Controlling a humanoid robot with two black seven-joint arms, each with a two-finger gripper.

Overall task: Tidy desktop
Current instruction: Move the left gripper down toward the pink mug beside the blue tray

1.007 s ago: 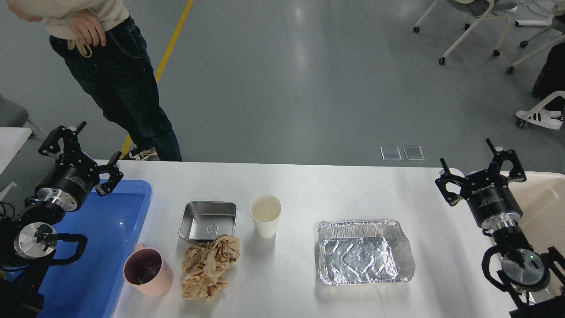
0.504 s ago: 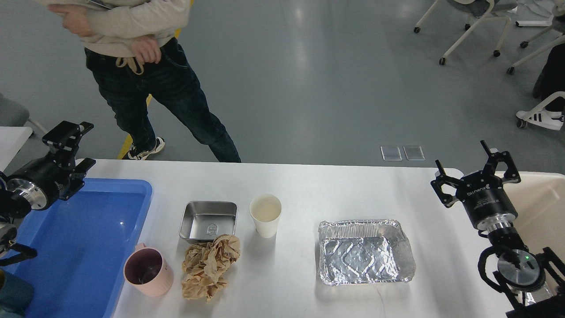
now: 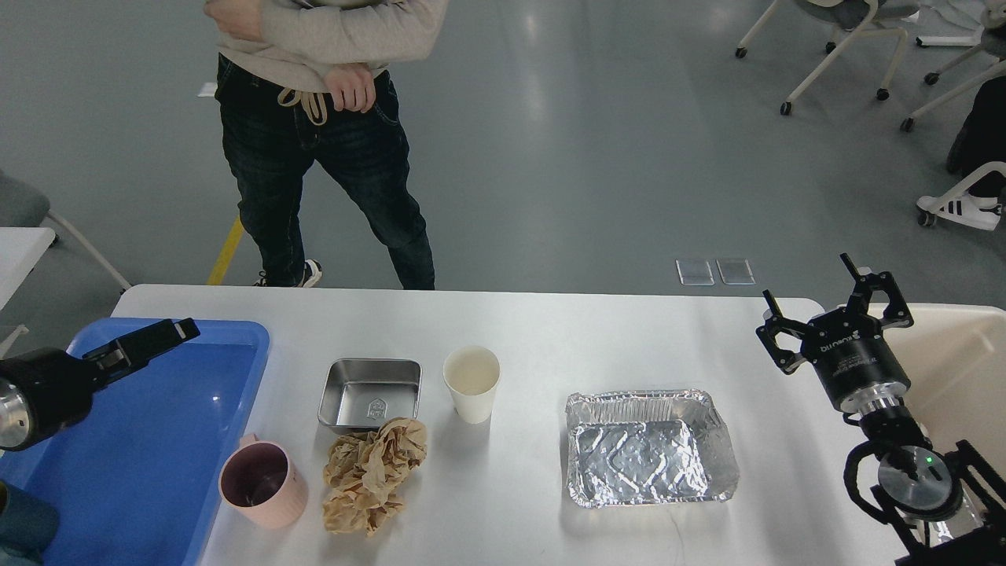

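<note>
The white desktop (image 3: 597, 330) carries a steel tray (image 3: 371, 393), a white paper cup (image 3: 471, 383), a pink mug (image 3: 261, 483), a crumpled brown paper wad (image 3: 372, 474) and a foil tray (image 3: 651, 448). My left gripper (image 3: 161, 336) hovers over the blue tray's far edge, seen side-on, so its fingers cannot be told apart. My right gripper (image 3: 833, 308) is open and empty, raised near the desktop's right end, right of the foil tray.
A blue plastic tray (image 3: 157, 456) lies at the left and a cream bin (image 3: 963, 369) at the right. A person (image 3: 330, 126) stands just beyond the far edge. Rolling chairs (image 3: 849, 39) stand far right.
My left gripper has moved and turned side-on over the blue tray. My right gripper has shifted slightly left. The person has walked to the right along the far edge.
</note>
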